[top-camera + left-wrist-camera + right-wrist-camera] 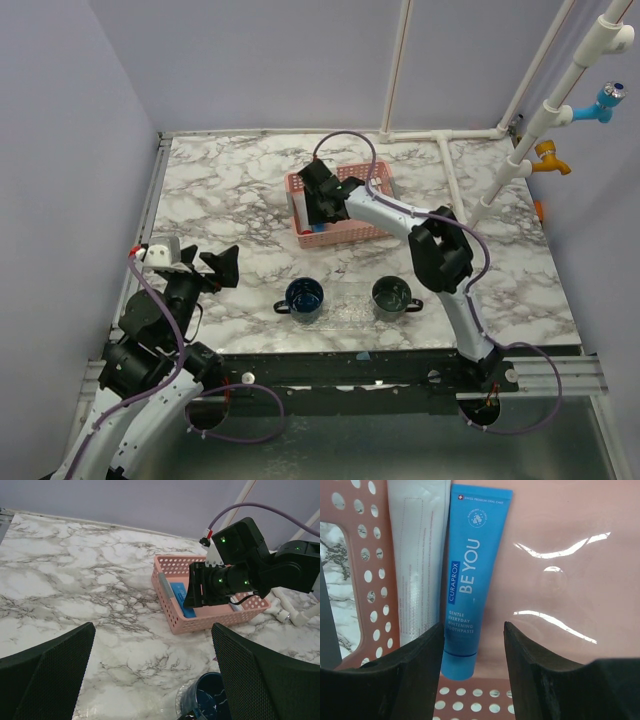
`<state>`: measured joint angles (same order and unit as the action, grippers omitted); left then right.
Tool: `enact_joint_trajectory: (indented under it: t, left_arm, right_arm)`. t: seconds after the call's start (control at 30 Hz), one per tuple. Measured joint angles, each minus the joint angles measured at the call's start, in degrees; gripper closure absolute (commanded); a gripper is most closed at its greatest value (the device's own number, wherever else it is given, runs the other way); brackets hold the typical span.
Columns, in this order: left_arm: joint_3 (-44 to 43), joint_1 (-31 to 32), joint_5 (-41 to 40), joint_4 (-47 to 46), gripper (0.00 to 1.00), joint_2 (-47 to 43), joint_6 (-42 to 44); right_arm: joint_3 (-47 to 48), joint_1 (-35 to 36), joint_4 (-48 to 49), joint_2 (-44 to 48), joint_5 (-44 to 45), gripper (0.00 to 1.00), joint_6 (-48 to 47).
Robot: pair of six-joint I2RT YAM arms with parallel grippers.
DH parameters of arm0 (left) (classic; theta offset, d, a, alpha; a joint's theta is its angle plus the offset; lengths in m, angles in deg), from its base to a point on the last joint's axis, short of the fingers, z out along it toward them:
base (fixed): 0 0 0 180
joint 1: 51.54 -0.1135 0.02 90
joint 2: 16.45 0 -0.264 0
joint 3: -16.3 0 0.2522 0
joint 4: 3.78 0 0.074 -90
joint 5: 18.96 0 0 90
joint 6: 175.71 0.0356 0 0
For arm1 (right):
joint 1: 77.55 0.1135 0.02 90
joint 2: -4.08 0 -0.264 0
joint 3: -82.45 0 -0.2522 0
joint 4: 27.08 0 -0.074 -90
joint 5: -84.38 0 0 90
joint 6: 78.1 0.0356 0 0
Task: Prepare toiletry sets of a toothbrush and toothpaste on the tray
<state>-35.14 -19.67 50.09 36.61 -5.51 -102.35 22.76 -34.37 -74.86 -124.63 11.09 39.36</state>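
Marble-patterned counter (pixel 230 190), grey veins on white, closed in by pale lavender walls. White pipes (pixel 545 110) run up the far right corner, with a blue tap (pixel 604 100) and an orange tap (pixel 553 158).

Pink lattice basket (pixel 345 238) sits far of centre. The right arm reaches across into it from the near right. Right gripper (pixel 473 630) points down at the basket floor, fingers (pixel 415 670) apart. The capped lower end of a blue tube (pixel 472 575) of toothpaste lies in the gap, close against the left finger, with clear space to the right finger. Not clamped. The tube lies flat on the basket floor. Just left of it, along the left wall, lies a white tube (pixel 417 555).

Clear tray (pixel 350 308) lies near centre, close to the near edge, hard to pick out against the marble. Navy mug (pixel 304 297) stands upright at its left end, dark green mug (pixel 392 296) upright at its right end, handles turned outward. Whether they stand on the tray or just beside it, I cannot tell.

Left gripper (pixel 205 268) hovers over the near left of the counter, fingers (pixel 47 675) spread fully wide, nothing between them, aimed toward the basket. Well apart from the mugs and the basket.
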Motion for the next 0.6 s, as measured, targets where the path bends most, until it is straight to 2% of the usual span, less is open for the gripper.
enact_joint_trajectory:
  t: [0.33, 0.43, 0.6]
  left_arm:
    - [0.00, 0.00, 0.17, -0.07, 0.01, 0.74, 0.02]
    - [0.00, 0.00, 0.17, -0.09, 0.01, 0.76, 0.02]
    - [0.00, 0.00, 0.20, -0.17, 0.01, 1.01, 0.04]
  right_arm:
    - [1.44, -0.07, -0.31, -3.26, -2.32, 0.47, 0.15]
    - [1.97, -0.07, -0.74, -3.98, -2.38, 0.52, 0.07]
    - [2.32, -0.07, -0.83, -3.98, -2.38, 0.68, -0.13]
